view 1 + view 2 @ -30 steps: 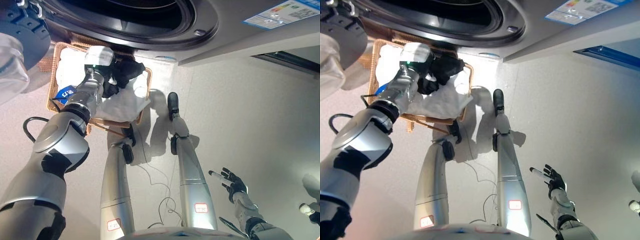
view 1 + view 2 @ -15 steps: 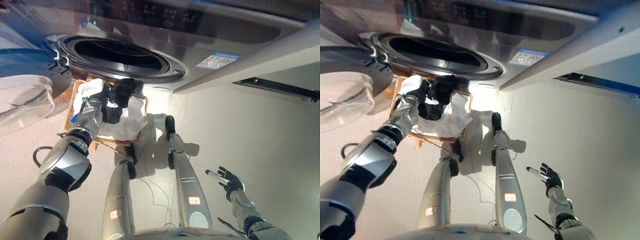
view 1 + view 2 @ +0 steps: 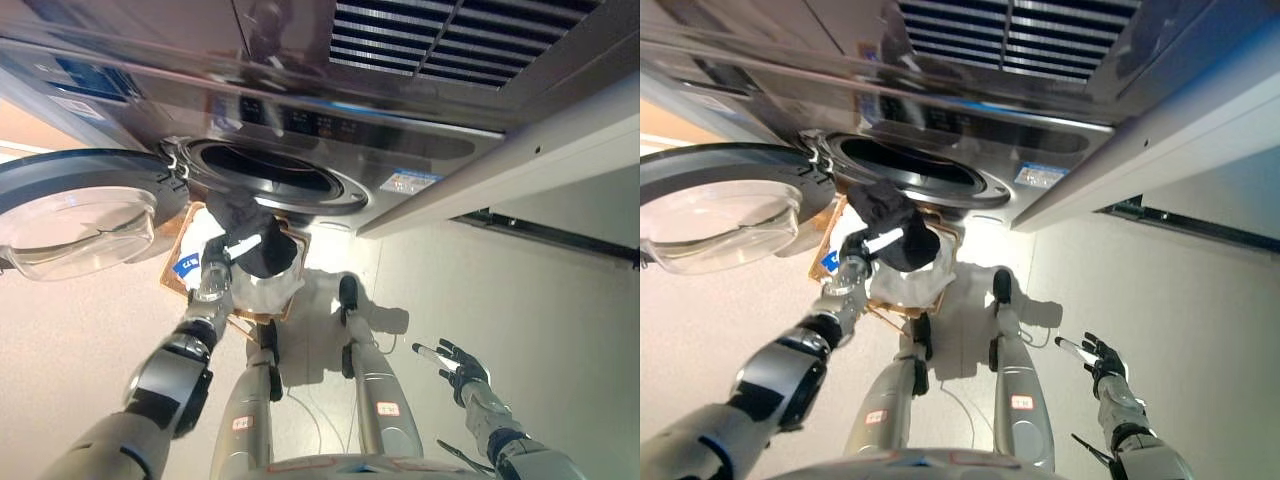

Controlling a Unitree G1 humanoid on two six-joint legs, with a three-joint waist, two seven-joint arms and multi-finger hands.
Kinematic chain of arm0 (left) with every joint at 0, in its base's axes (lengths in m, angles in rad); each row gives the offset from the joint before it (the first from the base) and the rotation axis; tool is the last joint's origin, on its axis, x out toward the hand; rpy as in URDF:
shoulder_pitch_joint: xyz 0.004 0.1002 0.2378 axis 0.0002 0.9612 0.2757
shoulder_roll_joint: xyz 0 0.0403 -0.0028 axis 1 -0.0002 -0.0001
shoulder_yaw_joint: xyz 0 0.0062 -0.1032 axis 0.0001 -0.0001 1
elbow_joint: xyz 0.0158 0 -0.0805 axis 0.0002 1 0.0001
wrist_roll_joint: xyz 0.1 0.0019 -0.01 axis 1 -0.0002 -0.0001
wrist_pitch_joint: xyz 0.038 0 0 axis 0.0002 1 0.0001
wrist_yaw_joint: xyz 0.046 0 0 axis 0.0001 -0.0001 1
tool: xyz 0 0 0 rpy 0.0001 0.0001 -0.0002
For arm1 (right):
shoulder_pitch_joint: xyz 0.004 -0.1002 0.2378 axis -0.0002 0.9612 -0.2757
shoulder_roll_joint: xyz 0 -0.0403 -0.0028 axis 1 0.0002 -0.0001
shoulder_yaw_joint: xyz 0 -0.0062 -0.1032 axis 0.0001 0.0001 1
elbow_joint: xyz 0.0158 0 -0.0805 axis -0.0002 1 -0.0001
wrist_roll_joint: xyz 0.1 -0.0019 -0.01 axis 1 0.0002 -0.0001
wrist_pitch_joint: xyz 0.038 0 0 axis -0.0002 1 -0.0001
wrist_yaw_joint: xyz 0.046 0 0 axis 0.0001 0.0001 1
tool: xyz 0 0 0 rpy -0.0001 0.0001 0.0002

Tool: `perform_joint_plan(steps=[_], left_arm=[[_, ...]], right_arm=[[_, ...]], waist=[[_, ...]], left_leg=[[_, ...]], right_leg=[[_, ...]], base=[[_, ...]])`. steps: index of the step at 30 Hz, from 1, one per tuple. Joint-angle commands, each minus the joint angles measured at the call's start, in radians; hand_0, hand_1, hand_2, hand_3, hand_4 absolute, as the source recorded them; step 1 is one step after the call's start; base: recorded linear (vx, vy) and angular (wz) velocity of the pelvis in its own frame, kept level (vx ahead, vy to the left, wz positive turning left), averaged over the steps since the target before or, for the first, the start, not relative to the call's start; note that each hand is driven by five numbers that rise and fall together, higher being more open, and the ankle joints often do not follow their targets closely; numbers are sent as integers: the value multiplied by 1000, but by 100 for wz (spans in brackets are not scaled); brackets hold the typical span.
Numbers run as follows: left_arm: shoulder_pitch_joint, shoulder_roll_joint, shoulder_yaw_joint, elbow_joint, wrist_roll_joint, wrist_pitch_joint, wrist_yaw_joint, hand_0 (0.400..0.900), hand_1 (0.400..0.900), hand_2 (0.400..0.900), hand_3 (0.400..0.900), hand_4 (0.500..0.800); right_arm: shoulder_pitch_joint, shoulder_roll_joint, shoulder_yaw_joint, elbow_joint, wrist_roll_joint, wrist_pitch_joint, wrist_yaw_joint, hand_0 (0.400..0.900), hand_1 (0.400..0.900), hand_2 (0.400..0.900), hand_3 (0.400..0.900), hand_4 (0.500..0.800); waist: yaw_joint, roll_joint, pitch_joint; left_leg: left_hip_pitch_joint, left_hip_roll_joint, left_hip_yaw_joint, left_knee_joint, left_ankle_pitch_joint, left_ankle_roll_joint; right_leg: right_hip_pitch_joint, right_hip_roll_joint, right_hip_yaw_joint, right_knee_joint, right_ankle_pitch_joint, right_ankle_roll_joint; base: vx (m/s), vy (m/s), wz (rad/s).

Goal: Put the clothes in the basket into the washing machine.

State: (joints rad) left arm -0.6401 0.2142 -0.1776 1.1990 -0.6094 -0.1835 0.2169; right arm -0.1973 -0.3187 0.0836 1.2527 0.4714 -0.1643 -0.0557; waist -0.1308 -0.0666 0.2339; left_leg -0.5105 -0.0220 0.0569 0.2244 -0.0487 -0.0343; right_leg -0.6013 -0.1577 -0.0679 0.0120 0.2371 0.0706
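Spreading under everything is a pale, smooth floor [image 3: 520,300], with a silver washing machine [image 3: 300,120] rising at the far side, a vented grille [image 3: 430,40] above its control strip and a dark gap [image 3: 545,230] along the base of the unit to the right. The machine's round door [image 3: 80,215] hangs swung open to the left of the fingers, its clear bowl facing the camera, and the drum opening [image 3: 910,165] gapes just above and beyond them. The left hand [image 3: 862,248] has its fingers curled round a black garment [image 3: 895,225], one white-tipped finger lying across the dark cloth; the bundle hangs just in front of the lower rim of the opening and is not inside it. Directly beneath the fingers sits the wicker basket [image 3: 172,285] on the floor, with white clothes [image 3: 908,285] heaped in it. The garment and the arm hide only the middle of the basket, so its rim shows on both sides, and the white laundry can be seen to fill it. The right hand [image 3: 458,362] hovers well apart, low at the right, fingers spread and holding nothing.
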Motion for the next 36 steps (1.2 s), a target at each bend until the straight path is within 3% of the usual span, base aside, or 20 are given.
perform_joint_plan(steps=[1, 6, 8, 14, 18, 22, 27, 31, 34, 36], left_arm=[[-49, -35, 72, -73, -210, -152, -39, 400, 400, 400, 400, 500], [-94, -89, 74, -83, -296, -179, -34, 400, 400, 400, 400, 500], [-154, -125, 59, -93, -335, -192, -29, 400, 400, 400, 400, 500], [-279, -169, 46, -78, -379, -211, 8, 400, 400, 400, 400, 500], [-387, -132, 16, -42, -331, -197, 37, 400, 400, 400, 400, 500], [-482, -6, -6, 50, -258, -158, 65, 400, 400, 400, 400, 500], [-591, 102, -13, 150, -204, -118, 106, 400, 400, 400, 400, 500], [-652, 120, -7, 123, -244, -137, 101, 400, 400, 400, 400, 500], [-625, 64, 0, 46, -308, -168, 43, 400, 400, 400, 400, 500], [-583, 15, 24, -15, -406, -184, -20, 400, 400, 400, 400, 500]], right_arm=[[-7, -67, -17, 66, 48, 12, -24, 900, 900, 900, 900, 800], [-47, -51, 7, 81, 65, 18, -46, 900, 900, 900, 900, 800], [-61, -29, 28, 84, 71, 17, -70, 900, 900, 900, 900, 800], [-83, -14, 56, 79, 85, 22, -105, 900, 900, 900, 900, 800], [-91, 4, 74, 54, 98, 7, -123, 900, 900, 900, 900, 800], [-84, 17, 94, 8, 85, -7, -135, 900, 900, 900, 900, 800], [-41, 7, 80, -42, 56, -16, -153, 900, 900, 900, 900, 800], [8, -2, 60, -60, 51, -32, -159, 900, 900, 900, 900, 800], [30, 2, 54, -53, 57, -41, -149, 900, 900, 900, 900, 800], [30, -1, 55, -44, 64, -41, -136, 900, 900, 900, 900, 800]], waist=[[23, 44, -41], [21, 39, -51], [11, 34, -53], [-7, 32, -52], [-26, 24, -50], [-55, -8, -55], [-90, -52, -76], [-102, -57, -88], [-100, -49, -96], [-98, -45, -103]], left_leg=[[32, -31, -32, -198, 122, 10], [48, -23, -33, -214, 128, 7], [43, -22, -32, -213, 129, 8], [36, -15, -29, -227, 139, 6], [28, -3, -21, -246, 152, 1], [11, 22, -11, -286, 181, -8], [-28, 53, -15, -305, 203, -21], [-53, 57, -32, -309, 208, -27], [-59, 54, -42, -311, 208, -28], [-55, 51, -48, -311, 204, -29]], right_leg=[[143, 44, -54, -67, -43, 21], [155, 49, -58, -80, -40, 21], [150, 53, -55, -79, -41, 19], [136, 60, -49, -79, -38, 18], [118, 67, -42, -82, -35, 18], [76, 81, -34, -90, -21, 21], [28, 94, -31, -96, -12, 24], [1, 98, -36, -97, -14, 23], [-1, 95, -40, -96, -19, 23], [4, 96, -40, -96, -24, 23]], base=[[65, -49, 4], [45, -29, -1], [44, -17, -4], [40, -6, -9], [34, 3, -18], [20, -14, -27], [47, -35, -10], [47, -23, 11], [53, -20, 16], [54, -15, 8]])
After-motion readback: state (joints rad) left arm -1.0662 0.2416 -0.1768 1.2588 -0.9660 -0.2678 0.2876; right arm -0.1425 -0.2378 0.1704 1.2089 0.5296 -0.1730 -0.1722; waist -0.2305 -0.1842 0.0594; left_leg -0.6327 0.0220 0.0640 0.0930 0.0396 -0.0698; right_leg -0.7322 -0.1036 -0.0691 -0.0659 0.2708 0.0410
